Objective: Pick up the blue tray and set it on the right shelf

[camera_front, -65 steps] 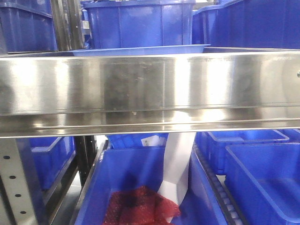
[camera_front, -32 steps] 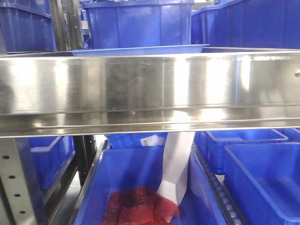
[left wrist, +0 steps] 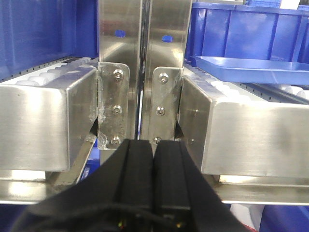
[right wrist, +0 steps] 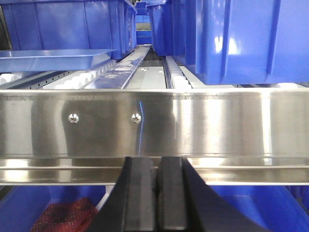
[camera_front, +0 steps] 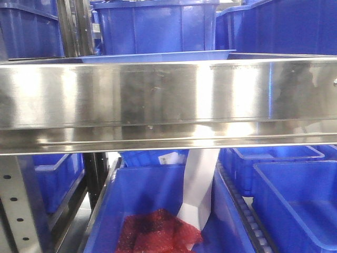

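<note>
In the front-facing view we see the broad steel front rail of the right shelf (camera_front: pixel 168 100) running across the whole middle of the frame. Just above its top edge, in the upper centre, the flared rim of the blue tray (camera_front: pixel 158 56) shows as a thin pale-blue strip; the tray sits on the shelf behind the rail. Deeper dark blue bins (camera_front: pixel 155 26) stand behind it along the top. Below the rail, at lower centre, another blue bin (camera_front: pixel 142 195) holds a red mesh bag (camera_front: pixel 155 234) and a white strip (camera_front: pixel 199 184) that hangs down into it. No arm shows in this view.

In the left wrist view we find the left gripper (left wrist: pixel 153 186) at bottom centre, its two black fingers pressed together with nothing between them. Ahead of it two steel uprights (left wrist: pixel 142 63) meet, bolted to rail ends on either side. The blue tray (left wrist: pixel 251 68) lies at the upper right, resting on white rollers (left wrist: pixel 227 89) of the shelf, well apart from the gripper.

In the right wrist view the right gripper (right wrist: pixel 155 193) sits at bottom centre, fingers closed flat against each other and empty. The steel rail (right wrist: pixel 193 123) crosses the frame just beyond it. The blue tray (right wrist: pixel 53 59) rests at upper left on the rollers behind the rail.
</note>
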`<state>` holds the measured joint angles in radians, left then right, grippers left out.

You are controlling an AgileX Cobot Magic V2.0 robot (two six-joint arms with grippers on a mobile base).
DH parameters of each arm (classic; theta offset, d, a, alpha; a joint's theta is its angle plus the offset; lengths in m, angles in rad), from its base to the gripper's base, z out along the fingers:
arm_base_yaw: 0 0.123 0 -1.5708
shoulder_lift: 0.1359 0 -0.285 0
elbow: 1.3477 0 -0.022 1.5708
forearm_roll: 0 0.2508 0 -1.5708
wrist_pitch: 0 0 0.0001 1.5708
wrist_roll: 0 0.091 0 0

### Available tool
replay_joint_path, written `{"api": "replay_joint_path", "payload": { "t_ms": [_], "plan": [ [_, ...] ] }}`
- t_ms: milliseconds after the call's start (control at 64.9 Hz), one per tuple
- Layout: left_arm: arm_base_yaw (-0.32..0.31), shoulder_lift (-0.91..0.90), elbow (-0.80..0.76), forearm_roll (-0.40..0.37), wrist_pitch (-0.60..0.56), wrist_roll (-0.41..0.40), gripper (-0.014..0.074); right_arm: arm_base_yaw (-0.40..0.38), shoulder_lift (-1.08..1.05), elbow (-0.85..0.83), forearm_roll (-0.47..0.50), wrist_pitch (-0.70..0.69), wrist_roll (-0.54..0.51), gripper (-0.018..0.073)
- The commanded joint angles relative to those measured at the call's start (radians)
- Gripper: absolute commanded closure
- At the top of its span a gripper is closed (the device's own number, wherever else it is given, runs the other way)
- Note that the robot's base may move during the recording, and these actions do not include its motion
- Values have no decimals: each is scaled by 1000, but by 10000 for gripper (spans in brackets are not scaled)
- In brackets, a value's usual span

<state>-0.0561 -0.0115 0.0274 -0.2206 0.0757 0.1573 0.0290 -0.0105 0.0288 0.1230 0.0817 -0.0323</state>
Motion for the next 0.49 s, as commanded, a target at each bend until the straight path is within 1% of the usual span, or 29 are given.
{"api": "replay_joint_path", "payload": {
  "t_ms": [0,478],
  "plan": [
    [0,-12,31,-8,-82,4,645,-4,-19,-23,4,-95,-6,502],
    [0,-12,31,-8,-82,4,645,-4,-19,-23,4,-95,-6,502]
  ]
}}
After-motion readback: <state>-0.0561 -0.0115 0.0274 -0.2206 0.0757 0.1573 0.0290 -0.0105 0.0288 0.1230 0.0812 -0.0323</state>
